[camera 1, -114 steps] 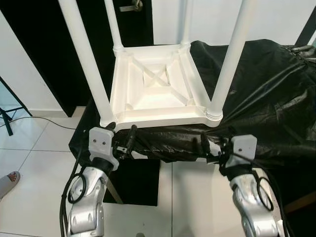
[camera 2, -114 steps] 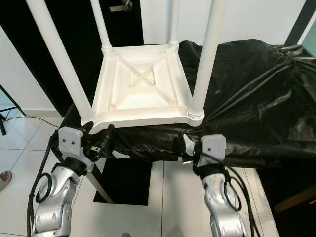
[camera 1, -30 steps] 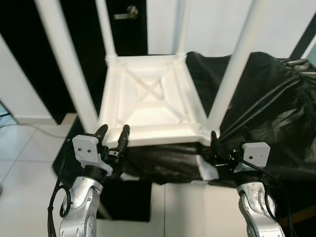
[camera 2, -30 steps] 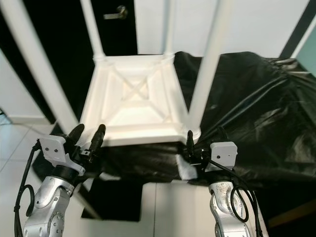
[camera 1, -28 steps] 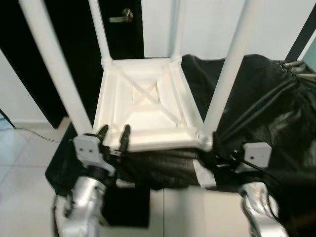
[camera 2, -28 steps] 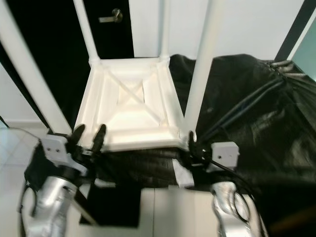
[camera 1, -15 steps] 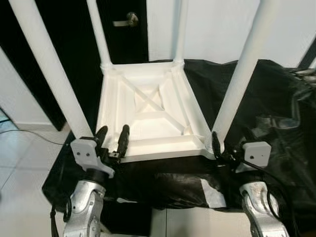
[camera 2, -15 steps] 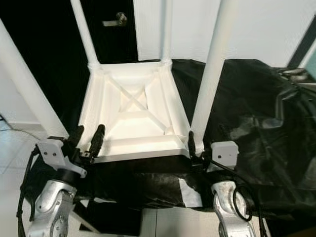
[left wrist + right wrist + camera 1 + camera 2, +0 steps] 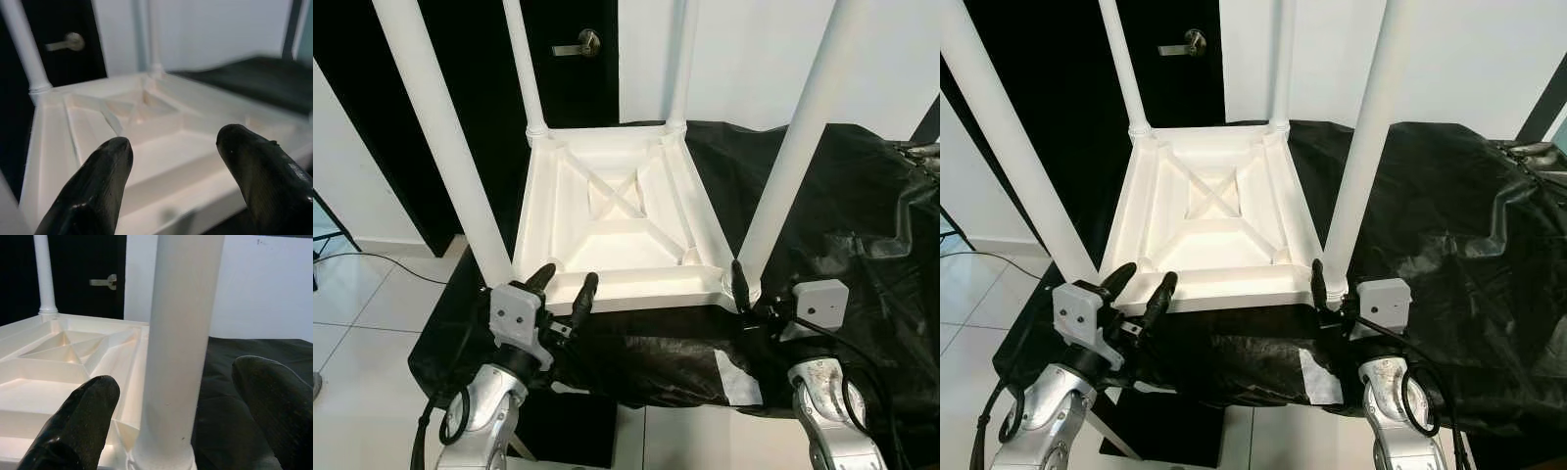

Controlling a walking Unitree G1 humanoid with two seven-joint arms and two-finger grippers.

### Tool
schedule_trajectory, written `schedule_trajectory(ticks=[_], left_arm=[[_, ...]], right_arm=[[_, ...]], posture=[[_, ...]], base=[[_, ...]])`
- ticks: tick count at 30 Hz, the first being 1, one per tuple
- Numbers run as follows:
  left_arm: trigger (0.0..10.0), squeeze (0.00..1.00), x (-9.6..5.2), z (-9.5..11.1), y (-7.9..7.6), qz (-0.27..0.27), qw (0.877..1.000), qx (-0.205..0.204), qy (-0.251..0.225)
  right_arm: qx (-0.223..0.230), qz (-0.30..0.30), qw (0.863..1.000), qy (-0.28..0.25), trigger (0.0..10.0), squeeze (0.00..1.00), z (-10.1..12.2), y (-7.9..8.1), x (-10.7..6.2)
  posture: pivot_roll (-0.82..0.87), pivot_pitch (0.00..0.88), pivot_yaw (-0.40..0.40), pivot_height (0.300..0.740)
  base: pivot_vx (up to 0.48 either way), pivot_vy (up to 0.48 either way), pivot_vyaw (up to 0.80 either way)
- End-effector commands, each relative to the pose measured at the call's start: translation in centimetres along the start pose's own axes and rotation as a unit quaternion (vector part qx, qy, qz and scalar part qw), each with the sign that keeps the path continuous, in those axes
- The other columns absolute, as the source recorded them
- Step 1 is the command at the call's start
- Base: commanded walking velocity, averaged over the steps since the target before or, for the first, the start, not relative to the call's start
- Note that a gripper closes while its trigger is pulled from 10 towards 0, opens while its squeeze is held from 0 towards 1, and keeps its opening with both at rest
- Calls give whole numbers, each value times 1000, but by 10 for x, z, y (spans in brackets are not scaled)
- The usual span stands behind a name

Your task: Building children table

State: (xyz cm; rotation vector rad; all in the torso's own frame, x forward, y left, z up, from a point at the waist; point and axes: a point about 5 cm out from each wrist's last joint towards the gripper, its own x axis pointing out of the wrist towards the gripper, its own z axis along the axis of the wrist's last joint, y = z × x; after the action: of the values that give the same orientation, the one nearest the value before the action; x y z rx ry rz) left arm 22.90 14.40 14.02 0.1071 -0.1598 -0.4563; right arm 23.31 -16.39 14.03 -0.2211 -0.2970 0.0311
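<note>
A white children's table [image 9: 617, 235] lies upside down on a black-covered surface, its four legs pointing up. My left gripper [image 9: 564, 286] is open at the table's near edge, close to the near left leg [image 9: 450, 157]; in the left wrist view its fingertips [image 9: 115, 152] frame the ribbed underside [image 9: 146, 132]. My right gripper [image 9: 176, 382] is open at the near right corner. Its two fingers stand on either side of the near right leg [image 9: 183, 333] with a gap to each. One right finger [image 9: 737, 278] shows beside that leg [image 9: 788, 176].
A crumpled black sheet [image 9: 847, 225] covers the surface and spreads to the right. A white patch [image 9: 736, 377] sits on its front fold. A dark door with a handle [image 9: 579, 43] stands behind, a white wall to the right, and tiled floor [image 9: 362, 313] at the left.
Both grippers have moved forward to the table's rim. The right one now straddles the near right leg. The camera has shifted.
</note>
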Motion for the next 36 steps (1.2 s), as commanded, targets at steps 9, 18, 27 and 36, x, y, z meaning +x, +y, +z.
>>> schedule_trajectory(ticks=[9,18,27,36], left_arm=[[10000,1000,2,-10,4,-57,998,14,35],[10000,0,-16,-3,15,-88,995,20,43],[10000,0,-50,-4,38,-95,990,-1,104],[10000,0,-66,1,73,-1,992,-17,124]], right_arm=[[24,25,999,11,10000,1000,-4,8,-2],[50,80,995,36,10000,0,-12,19,-9],[50,142,987,52,10000,0,-18,28,-12],[46,172,983,53,10000,0,-20,29,-5]], posture=[[70,0,15,740],[82,0,5,740],[107,0,-20,740],[121,0,-44,740]], base=[[0,0,0],[0,0,0],[0,0,0],[0,0,0]])
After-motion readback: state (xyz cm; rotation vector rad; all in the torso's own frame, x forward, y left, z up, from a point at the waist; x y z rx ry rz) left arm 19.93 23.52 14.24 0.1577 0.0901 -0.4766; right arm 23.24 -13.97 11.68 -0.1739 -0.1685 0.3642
